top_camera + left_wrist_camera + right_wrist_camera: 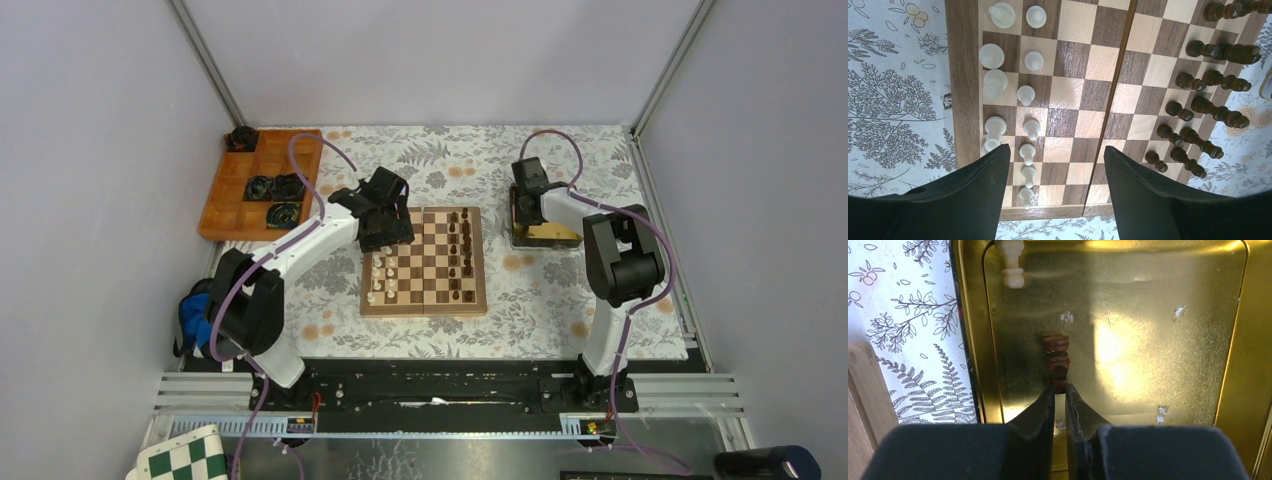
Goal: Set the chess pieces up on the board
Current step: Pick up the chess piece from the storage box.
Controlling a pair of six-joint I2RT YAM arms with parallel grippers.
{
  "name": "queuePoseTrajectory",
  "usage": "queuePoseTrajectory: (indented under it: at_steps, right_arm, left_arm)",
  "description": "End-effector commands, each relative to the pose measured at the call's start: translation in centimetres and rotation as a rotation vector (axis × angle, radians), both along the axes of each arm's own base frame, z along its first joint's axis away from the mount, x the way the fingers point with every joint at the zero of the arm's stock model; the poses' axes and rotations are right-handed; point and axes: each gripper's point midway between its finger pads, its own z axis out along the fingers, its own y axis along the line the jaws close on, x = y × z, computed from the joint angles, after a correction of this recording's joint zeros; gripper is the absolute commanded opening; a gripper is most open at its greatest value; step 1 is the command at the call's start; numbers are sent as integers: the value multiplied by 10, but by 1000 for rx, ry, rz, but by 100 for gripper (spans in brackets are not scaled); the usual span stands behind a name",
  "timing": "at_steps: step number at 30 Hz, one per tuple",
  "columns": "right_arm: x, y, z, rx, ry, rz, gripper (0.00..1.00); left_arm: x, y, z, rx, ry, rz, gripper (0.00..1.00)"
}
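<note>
Dark brown turned wooden chess piece [1057, 357] lies on its side in a shiny gold metal tray [1173, 340], pinched only at its narrow end by the right end effector [1060, 390], with a cream-white wooden piece [1012, 262] apart at the tray's far edge. So slight a hold could let the rounded piece swivel or slip on the lift, reaching the square brown-and-tan wooden chessboard [425, 308] tilted and toppling neighbours. The left end effector [1055, 148], spread and empty, hangs over the board's cream-white ranks [993, 82], where a low sweep could knock them.
</note>
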Motion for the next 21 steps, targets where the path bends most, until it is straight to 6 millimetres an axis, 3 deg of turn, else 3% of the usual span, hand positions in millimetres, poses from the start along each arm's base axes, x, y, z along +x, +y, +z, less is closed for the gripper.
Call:
queuePoseTrajectory:
  at_steps: [1,14,21]
  right_arm:
    - [2,-2,27,13,-56,-13,7]
    - [-3,3,87,60,-128,2,4]
    - [-25,37,126,97,-132,115,0]
  left_arm:
    - [5,1,20,-25,-54,3,76]
    - [-2,6,35,-42,-92,20,76]
    - [-4,9,54,-68,-144,28,76]
